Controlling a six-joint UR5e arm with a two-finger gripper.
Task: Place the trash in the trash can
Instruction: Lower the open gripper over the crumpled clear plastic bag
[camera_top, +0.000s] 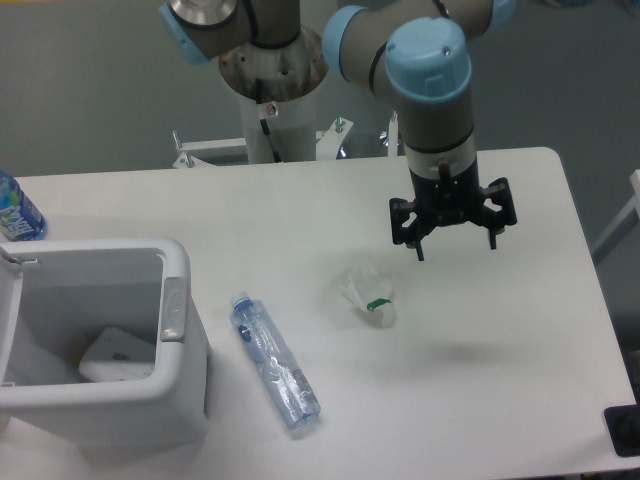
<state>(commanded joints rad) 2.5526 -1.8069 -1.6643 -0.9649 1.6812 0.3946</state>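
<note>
Flattened bottle (275, 362), one: flat on table, long axis diagonal, bluish cap toward upper left, base toward lower right; just right of trash can (178, 310).
Crumpled wrapper (369, 293), one: clear, green mark on lower right side; mid-table, right of the flattened bottle.
Trash can, one: white, open-topped, at table's left edge, white item inside.
Labelled bottle (15, 212), one: far left edge, partly cut off.
Table (300, 210): white; grey floor behind.
Gripper (455, 245), one: fingers spread, empty, above and right of wrapper.

Gripper (455, 243) points down — jaws spread wide, holding nothing.
</note>
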